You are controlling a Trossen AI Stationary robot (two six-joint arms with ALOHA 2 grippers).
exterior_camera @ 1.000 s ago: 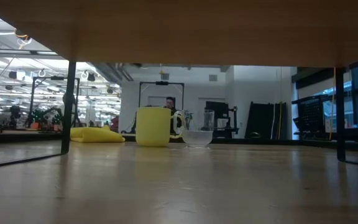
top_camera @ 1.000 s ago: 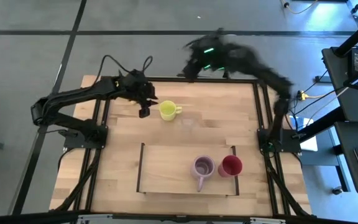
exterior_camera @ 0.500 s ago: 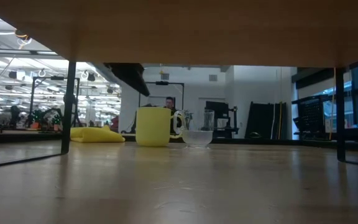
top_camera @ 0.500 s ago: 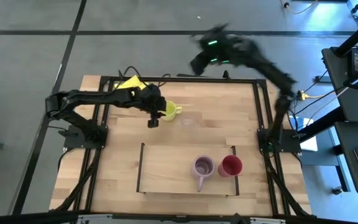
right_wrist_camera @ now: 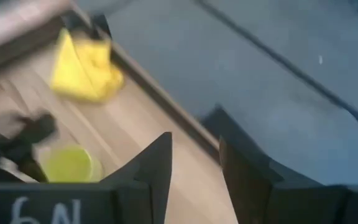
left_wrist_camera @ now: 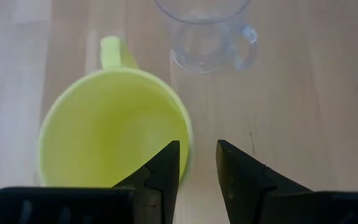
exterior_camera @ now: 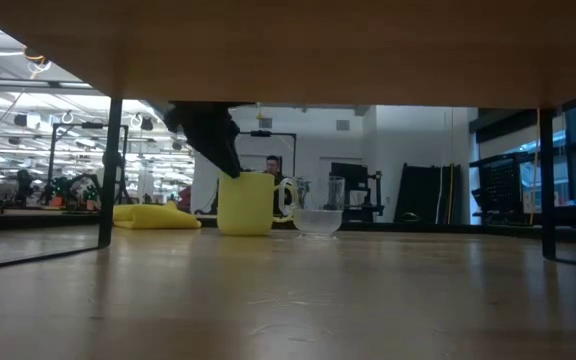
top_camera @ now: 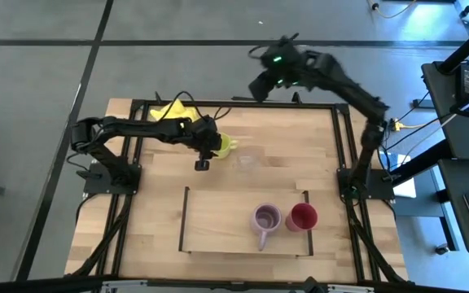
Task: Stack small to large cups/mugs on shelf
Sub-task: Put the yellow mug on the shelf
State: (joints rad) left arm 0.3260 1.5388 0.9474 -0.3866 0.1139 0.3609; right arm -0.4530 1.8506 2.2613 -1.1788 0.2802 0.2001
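The yellow-green mug stands upright on its base at the table's far middle, and also shows in the low view and the left wrist view. The tiny clear glass stands just right of it. My left gripper is open right above the mug, pointing down. One finger is over the mug's inside and the other is outside the rim, with no touch showing. The purple mug and the red cup stand on the shelf. My right gripper is open and empty, raised beyond the table's far edge.
A yellow cloth lies at the table's far left corner, behind the mug. A black metal frame runs around the table top. The shelf's left half is bare wood. A person shows far off in the room.
My left gripper has gone from left of the yellow-green mug toward the table's right edge until it is over the mug. It has also come down to the rim, entering the low view from above. The mug and the glass have stayed in place.
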